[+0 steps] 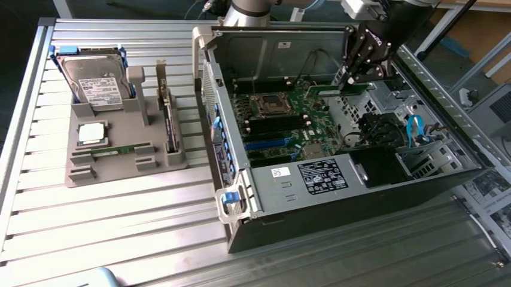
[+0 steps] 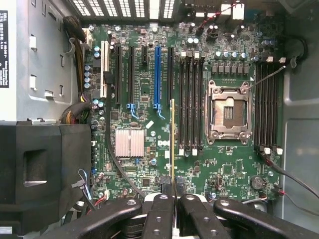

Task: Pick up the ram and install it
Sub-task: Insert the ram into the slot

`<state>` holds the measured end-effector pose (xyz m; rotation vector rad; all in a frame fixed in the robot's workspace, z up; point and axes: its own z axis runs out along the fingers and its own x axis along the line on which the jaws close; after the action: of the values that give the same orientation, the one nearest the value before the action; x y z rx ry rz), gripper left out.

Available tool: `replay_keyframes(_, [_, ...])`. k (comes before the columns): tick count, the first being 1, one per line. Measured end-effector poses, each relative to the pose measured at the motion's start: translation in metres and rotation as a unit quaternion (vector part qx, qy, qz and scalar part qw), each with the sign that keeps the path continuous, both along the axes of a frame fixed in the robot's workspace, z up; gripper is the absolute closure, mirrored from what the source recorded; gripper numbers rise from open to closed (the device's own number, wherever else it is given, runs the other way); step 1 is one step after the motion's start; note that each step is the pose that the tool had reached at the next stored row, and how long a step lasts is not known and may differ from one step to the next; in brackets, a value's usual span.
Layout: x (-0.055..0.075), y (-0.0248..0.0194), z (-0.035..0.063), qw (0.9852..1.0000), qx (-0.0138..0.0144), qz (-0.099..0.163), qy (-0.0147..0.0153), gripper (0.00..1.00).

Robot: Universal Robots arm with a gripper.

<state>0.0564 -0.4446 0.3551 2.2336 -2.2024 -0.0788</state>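
Note:
My gripper hangs inside the open computer case, above the motherboard. It is shut on the ram, a thin green stick that juts out from the fingers toward the exterior view's left. In the wrist view the ram appears edge-on, rising from between the black fingers of the gripper. It hovers over the board beside the row of black memory slots, which run parallel to it next to the empty processor socket.
A grey holder on the slatted table at the exterior view's left carries a hard drive, a square silver chip and a similar green stick. More memory slots lie beyond the socket. A black box and cables crowd the case.

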Motion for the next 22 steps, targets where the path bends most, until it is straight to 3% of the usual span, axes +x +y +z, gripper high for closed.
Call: replay_keyframes(22, [-0.0054, 0.0004, -0.0074, 1.0000, 0.0000, 0.000, 0.0000, 0.88])
